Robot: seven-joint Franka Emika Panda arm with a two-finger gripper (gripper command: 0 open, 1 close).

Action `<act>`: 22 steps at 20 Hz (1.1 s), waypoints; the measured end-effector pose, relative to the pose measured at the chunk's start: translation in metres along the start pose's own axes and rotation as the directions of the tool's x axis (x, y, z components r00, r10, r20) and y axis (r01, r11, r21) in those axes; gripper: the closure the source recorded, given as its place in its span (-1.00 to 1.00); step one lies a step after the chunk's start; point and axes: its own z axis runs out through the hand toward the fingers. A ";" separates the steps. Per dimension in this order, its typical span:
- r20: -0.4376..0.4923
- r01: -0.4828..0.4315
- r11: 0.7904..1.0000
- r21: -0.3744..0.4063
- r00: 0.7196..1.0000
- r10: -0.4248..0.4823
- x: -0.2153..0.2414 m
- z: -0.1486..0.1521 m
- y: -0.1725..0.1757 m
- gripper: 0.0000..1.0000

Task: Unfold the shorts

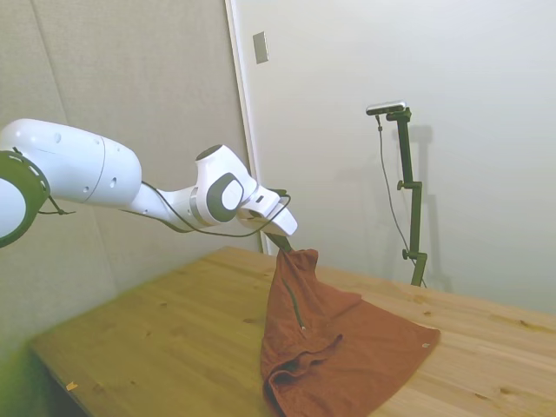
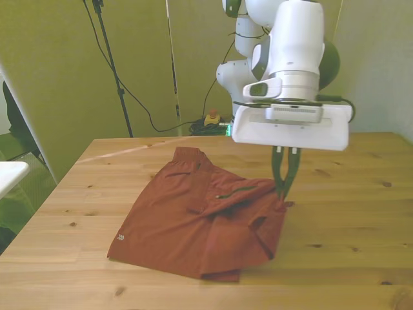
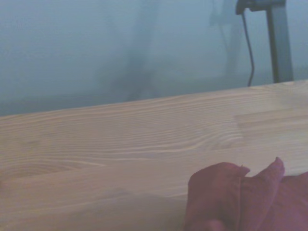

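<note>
One garment, the shorts (image 1: 343, 347), hangs from your fingers (image 2: 284, 188), which are clenched on a lifted fold of its edge. Below the fingers, the cloth drapes down to the counter (image 2: 348, 226), where most of it lies crumpled. A small pale mark sits at the corner farthest from the fingers.

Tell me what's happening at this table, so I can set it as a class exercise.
A white robot arm is unfolding rust-coloured shorts on a wooden table. Its gripper has pinched one edge of the fabric and holds it lifted, so the side view shows the cloth hanging from the fingers in a slope. The rest lies bunched and partly folded over itself on the table, so the shorts are not yet spread flat.
</note>
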 end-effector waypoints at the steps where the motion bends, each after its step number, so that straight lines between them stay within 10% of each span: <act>1: -0.009 0.026 1.000 0.001 1.000 -0.026 -0.012 0.004 -0.006 1.00; 15: -0.185 0.271 0.962 0.037 0.948 -0.260 -0.131 0.060 -0.011 1.00; 16: -0.191 0.275 0.961 0.040 0.946 -0.262 -0.135 0.060 -0.011 -1.00; 22: -0.191 0.269 0.962 0.050 0.948 -0.255 -0.147 0.058 -0.016 -1.00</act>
